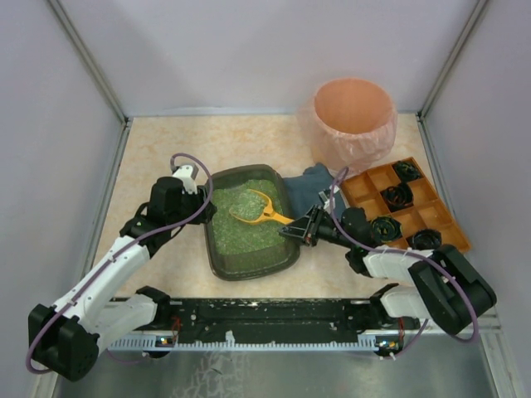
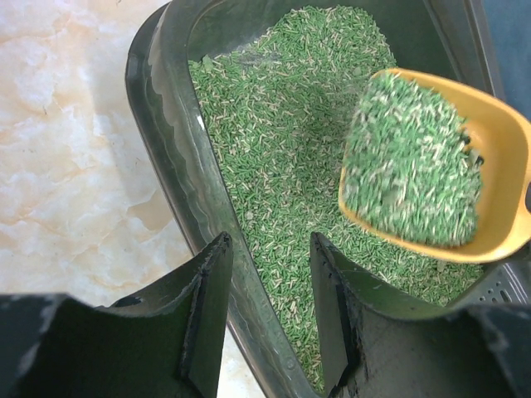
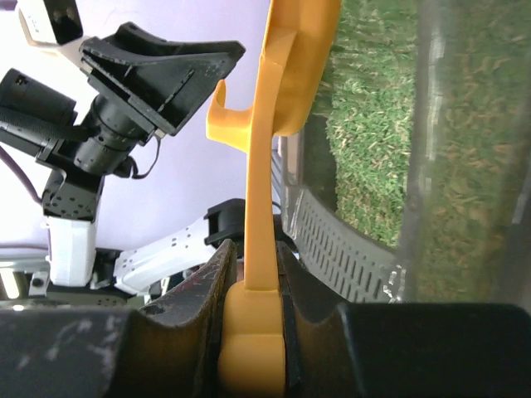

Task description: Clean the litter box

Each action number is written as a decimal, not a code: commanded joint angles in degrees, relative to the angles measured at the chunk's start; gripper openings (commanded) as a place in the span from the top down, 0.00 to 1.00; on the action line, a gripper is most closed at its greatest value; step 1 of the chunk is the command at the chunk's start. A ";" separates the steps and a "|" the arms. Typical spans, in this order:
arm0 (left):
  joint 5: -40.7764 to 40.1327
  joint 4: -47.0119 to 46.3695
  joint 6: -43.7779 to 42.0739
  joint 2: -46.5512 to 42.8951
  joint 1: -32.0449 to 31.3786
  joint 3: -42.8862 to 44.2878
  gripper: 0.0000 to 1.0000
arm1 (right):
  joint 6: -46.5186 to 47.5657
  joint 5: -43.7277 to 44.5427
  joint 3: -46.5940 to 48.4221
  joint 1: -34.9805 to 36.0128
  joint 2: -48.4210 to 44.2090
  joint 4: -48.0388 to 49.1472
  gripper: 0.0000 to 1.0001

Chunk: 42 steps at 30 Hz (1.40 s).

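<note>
The litter box [image 1: 253,271] lay long axis near-to-far; the left pincer [image 2: 270,249] straddled its left rim, grip unclear; the right pincer [image 3: 253,265] clenched the scoop [image 1: 253,207] by its handle.

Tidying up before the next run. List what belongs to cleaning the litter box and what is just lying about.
In use: litter box, with the left gripper part open at its rim; scoop full of litter, in the right gripper; bin, probably for the waste.
Lying about: blue cloth; orange tray of black parts.

Beige table [image 1: 166,149] with litter box [image 1: 249,274], cloth [image 1: 309,184], bin [image 1: 353,148], orange tray [image 1: 377,179]
</note>
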State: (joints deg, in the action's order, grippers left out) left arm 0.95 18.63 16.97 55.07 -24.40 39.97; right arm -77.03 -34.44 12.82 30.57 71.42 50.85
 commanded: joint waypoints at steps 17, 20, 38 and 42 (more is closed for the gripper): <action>0.60 -1.13 0.14 -0.07 -0.20 0.14 0.52 | -2.32 -2.74 2.37 -0.13 3.76 12.91 1.00; 0.47 -0.41 0.12 -0.07 -0.22 0.22 0.52 | -2.84 -0.05 0.77 -0.87 2.36 10.84 1.00; 0.45 -1.09 0.13 -0.14 -0.15 0.03 0.52 | 1.60 -3.25 4.61 0.70 0.04 3.69 1.00; 0.69 -0.34 0.08 0.43 -0.20 0.45 0.52 | 0.88 -0.46 2.55 -2.50 -2.16 0.60 1.00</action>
State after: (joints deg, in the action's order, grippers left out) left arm 1.10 18.44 16.95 55.16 -24.40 39.97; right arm -76.97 -36.69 14.79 30.04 71.88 50.98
